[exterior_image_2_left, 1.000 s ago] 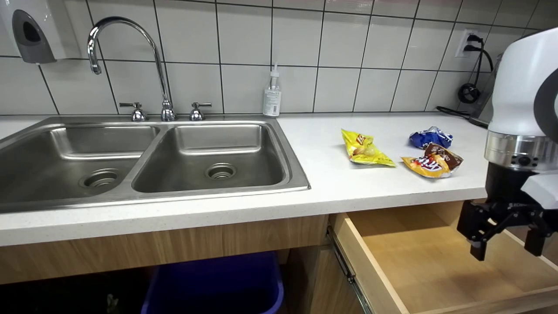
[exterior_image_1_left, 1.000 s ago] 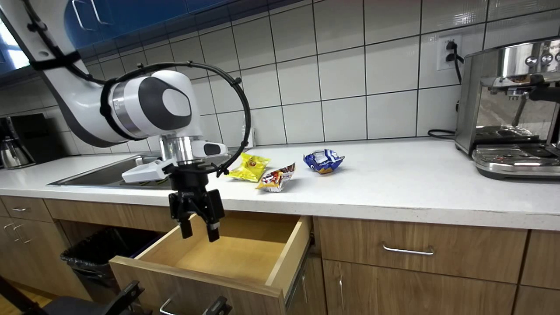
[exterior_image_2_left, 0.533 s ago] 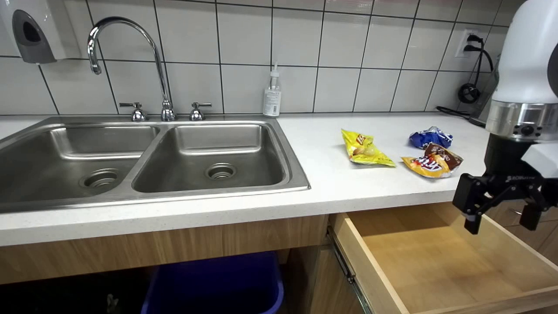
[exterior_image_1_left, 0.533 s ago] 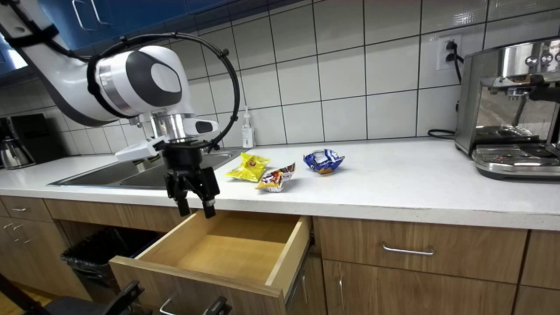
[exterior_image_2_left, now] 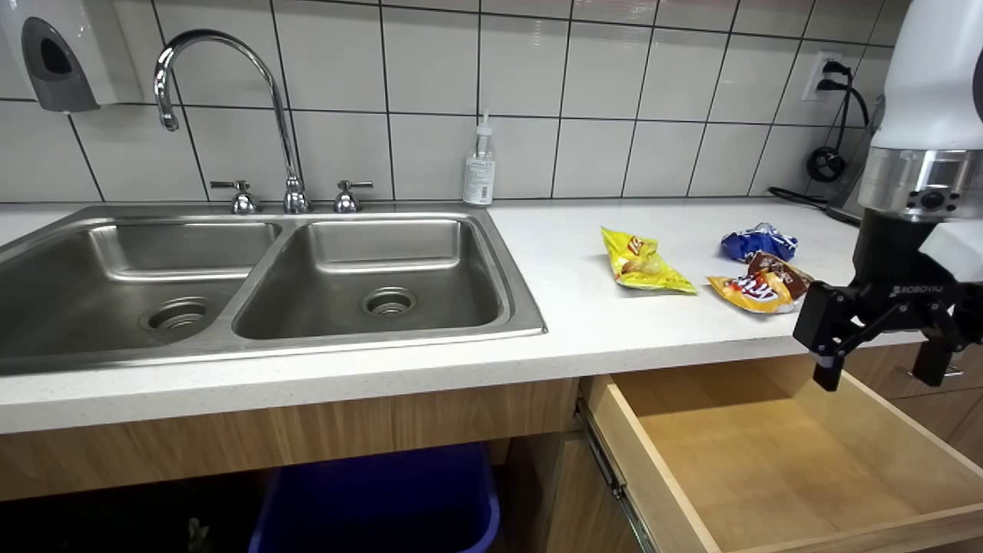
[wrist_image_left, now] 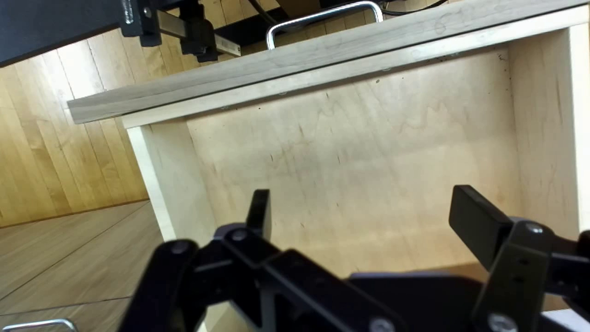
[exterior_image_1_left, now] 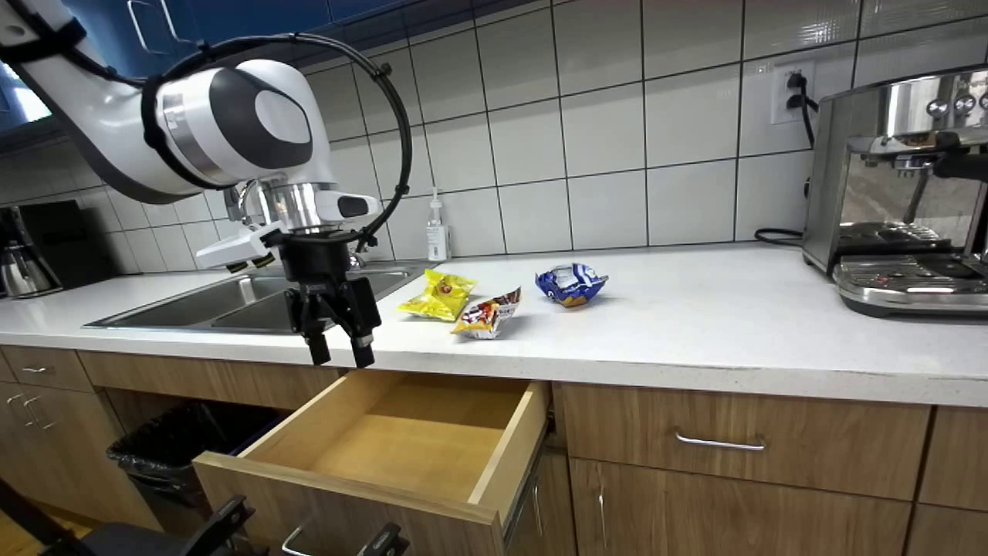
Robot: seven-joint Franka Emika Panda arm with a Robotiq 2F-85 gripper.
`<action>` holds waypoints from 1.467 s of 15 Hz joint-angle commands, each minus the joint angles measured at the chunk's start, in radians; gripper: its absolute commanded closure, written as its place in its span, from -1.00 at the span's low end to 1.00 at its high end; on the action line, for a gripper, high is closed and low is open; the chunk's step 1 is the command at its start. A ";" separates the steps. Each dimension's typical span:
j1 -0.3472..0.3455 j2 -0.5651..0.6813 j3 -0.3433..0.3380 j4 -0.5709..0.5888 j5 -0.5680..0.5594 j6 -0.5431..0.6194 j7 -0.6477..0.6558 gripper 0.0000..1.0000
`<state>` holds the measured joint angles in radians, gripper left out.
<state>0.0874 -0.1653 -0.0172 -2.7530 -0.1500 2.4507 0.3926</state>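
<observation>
Black and spread wide, the gripper (exterior_image_1_left: 342, 357) holds nothing; it hangs left of centre in an exterior view. Beneath it is the pulled-out wooden drawer (wrist_image_left: 341, 152), across the middle of the wrist view. On the white counter (exterior_image_1_left: 718, 328), mid-frame in an exterior view, lie a yellow snack bag (exterior_image_1_left: 440, 296), an orange-and-brown packet (exterior_image_1_left: 488, 315) just beside it, and a blue packet (exterior_image_1_left: 571, 284) further right. A steel sink (exterior_image_1_left: 202, 304) sits at middle left, a coffee machine (exterior_image_1_left: 845, 185) at far right.

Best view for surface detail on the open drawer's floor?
Wrist view: it looks down on the drawer floor close up, so grain and fine marks show, though the tool blocks part of it. Both exterior views show the drawer floor at a slant, with such marks hard to make out.
</observation>
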 commanded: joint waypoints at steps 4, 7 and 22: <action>-0.035 0.000 0.037 0.001 0.010 -0.001 -0.008 -1.00; -0.049 0.008 0.042 0.023 -0.031 0.014 -0.013 -1.00; -0.067 0.122 0.029 0.192 -0.026 0.046 -0.126 -1.00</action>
<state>0.0389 -0.0887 0.0008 -2.6130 -0.1681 2.4803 0.2985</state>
